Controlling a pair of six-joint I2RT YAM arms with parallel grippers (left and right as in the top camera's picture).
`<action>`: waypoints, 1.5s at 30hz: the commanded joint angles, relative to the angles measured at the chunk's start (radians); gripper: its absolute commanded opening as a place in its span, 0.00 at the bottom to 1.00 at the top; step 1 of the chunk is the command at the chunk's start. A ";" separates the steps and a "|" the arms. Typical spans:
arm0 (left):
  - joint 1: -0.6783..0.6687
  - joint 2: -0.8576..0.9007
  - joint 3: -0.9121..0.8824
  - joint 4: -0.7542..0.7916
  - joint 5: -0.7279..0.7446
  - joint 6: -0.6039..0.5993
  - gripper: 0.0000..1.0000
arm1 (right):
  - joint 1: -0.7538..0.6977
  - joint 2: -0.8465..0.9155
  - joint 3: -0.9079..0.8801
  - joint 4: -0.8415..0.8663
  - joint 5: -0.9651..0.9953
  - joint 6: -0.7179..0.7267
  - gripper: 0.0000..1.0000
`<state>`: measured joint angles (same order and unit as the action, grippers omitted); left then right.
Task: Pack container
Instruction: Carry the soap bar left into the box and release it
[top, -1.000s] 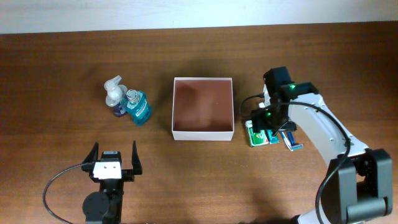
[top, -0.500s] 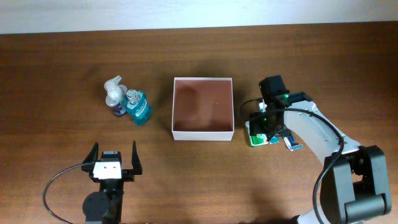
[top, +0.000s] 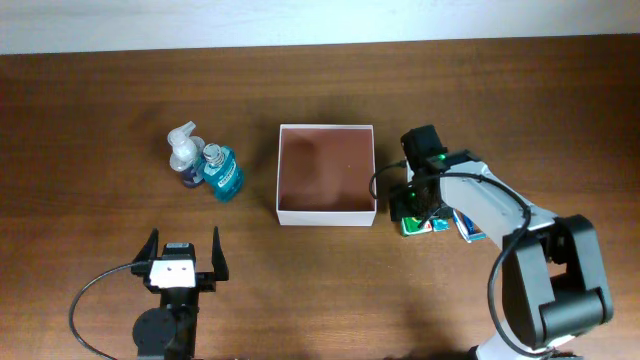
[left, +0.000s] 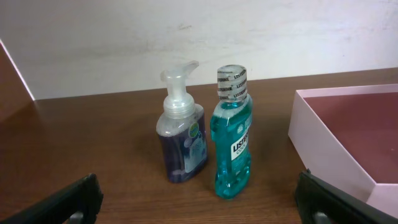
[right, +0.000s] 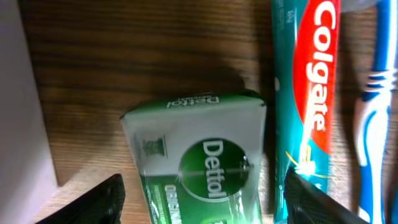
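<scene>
The container (top: 326, 215), a square shallow white-walled box with a pinkish-brown inside, sits mid-table. Its wall shows in the left wrist view (left: 329, 146) and the right wrist view (right: 18, 93). My right gripper (top: 415, 204) is open just right of it, its fingers (right: 205, 202) on either side of a green Dettol soap pack (right: 199, 162) with gaps on both sides. A Colgate toothpaste box (right: 305, 81) and a blue toothbrush (right: 373, 124) lie beside the soap. My left gripper (top: 184, 252) is open and empty near the front edge (left: 199, 202).
A clear pump soap bottle (top: 184, 158) and a teal Listerine bottle (top: 222, 172) stand together left of the container. They also show upright in the left wrist view: the pump bottle (left: 181, 134) and the Listerine (left: 232, 134). A white wall runs behind the table.
My right gripper has moved left, toward the container, and now sits over the Dettol soap pack. The left arm and the bottles have not moved.
</scene>
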<state>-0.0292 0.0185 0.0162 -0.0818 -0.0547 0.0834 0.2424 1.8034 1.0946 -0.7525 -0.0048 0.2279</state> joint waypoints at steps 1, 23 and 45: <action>0.006 -0.005 -0.007 0.002 0.014 0.012 0.99 | 0.007 0.029 -0.012 0.009 -0.005 -0.010 0.67; 0.006 -0.005 -0.007 0.002 0.014 0.012 0.99 | -0.028 -0.028 0.219 -0.257 0.017 -0.027 0.34; 0.006 -0.005 -0.007 0.002 0.014 0.012 0.99 | 0.249 -0.104 0.388 -0.173 -0.115 -0.290 0.29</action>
<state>-0.0292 0.0185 0.0162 -0.0818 -0.0547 0.0837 0.4652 1.7107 1.4631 -0.9516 -0.1516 0.0509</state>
